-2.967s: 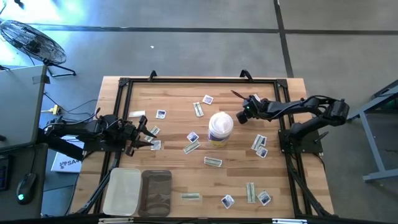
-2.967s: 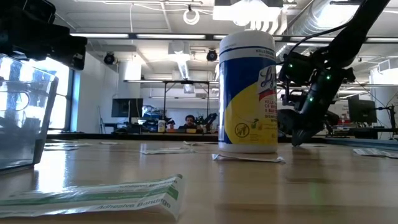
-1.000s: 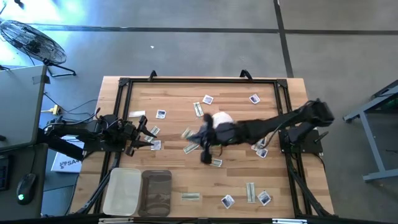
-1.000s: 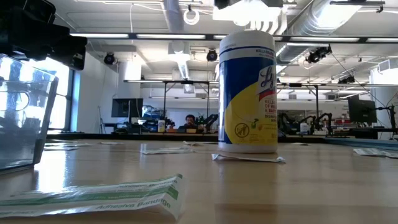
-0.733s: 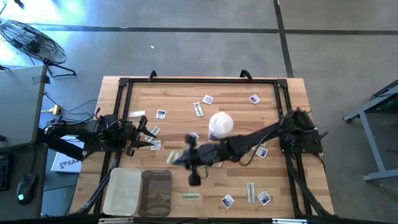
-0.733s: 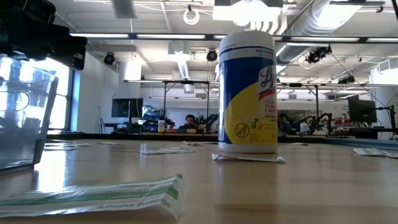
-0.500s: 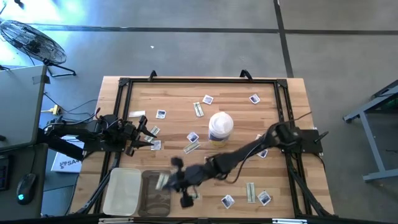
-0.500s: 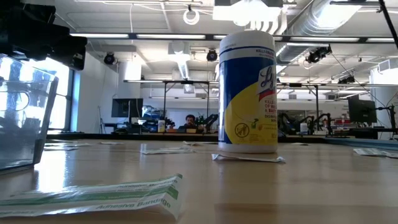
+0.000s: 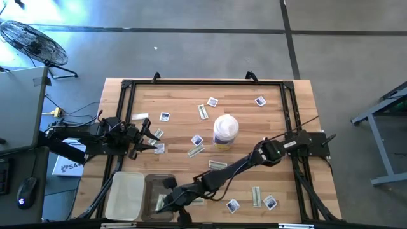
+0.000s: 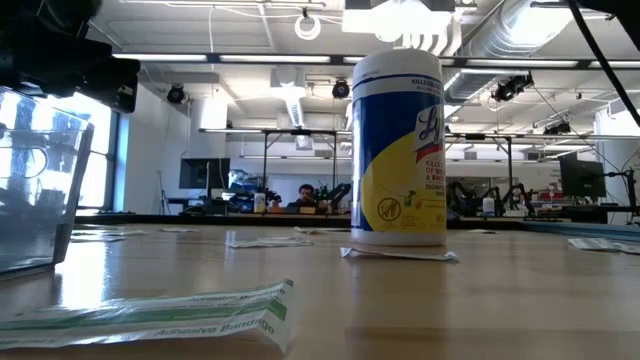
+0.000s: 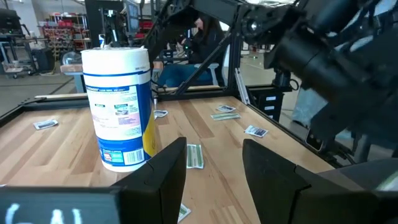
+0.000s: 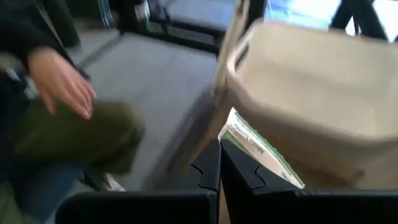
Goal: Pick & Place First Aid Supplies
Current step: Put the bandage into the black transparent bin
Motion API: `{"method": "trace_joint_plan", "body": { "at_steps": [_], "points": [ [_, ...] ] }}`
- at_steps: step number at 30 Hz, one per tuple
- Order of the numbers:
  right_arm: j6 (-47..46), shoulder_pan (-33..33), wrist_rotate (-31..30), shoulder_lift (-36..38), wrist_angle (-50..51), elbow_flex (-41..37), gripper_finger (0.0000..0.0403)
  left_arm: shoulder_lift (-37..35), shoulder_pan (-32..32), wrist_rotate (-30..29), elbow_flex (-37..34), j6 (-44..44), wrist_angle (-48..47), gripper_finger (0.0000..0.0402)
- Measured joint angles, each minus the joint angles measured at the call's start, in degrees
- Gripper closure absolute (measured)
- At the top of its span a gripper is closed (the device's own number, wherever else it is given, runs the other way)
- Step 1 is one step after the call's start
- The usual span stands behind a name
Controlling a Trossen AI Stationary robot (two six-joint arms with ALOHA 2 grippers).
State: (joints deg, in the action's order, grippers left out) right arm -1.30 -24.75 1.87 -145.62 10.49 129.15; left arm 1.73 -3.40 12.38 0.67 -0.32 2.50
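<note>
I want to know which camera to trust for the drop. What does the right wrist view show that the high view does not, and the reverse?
Both views show the strip pinched in the shut right gripper, but only the right wrist view shows a person's hand beyond the table. Only the high view shows the canister, scattered packets and the left gripper, waiting open at the table's left. Both show the pale bin near the right gripper.

The right gripper [image 9: 166, 202] is plain to see over the dark bin in the high view, so how its fingers sit there can be made out. The strip packet [image 12: 258, 149] in the right wrist view is fairly sharp, though its print is unreadable. The person's hand [image 12: 62, 84] there is blurry, body cut off by the frame.
</note>
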Motion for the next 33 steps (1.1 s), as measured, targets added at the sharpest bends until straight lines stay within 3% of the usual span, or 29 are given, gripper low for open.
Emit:
{"method": "trace_joint_plan", "body": {
  "at_steps": [10,20,25,28,33],
  "points": [
    [-0.2,2.9,-2.4,0.0,2.8,-3.2,0.0399,0.0,0.0,0.0,0.0,0.0,0.0,0.0247],
    [-1.9,3.5,-2.3,0.4,1.7,-5.2,0.0347,0.0,0.0,0.0,0.0,0.0,0.0,0.0247],
    [-1.2,3.3,-2.3,4.4,2.8,-5.2,0.0324,0.0,0.0,0.0,0.0,0.0,0.0,0.0247],
    [-1.1,3.1,-3.0,8.3,9.1,-5.2,0.0320,0.0,0.0,0.0,0.0,0.0,0.0,0.0247],
    [-3.4,1.7,-11.2,14.0,29.4,-5.1,0.0320,0.0,0.0,0.0,0.0,0.0,0.0,0.0247]
  ]
}}
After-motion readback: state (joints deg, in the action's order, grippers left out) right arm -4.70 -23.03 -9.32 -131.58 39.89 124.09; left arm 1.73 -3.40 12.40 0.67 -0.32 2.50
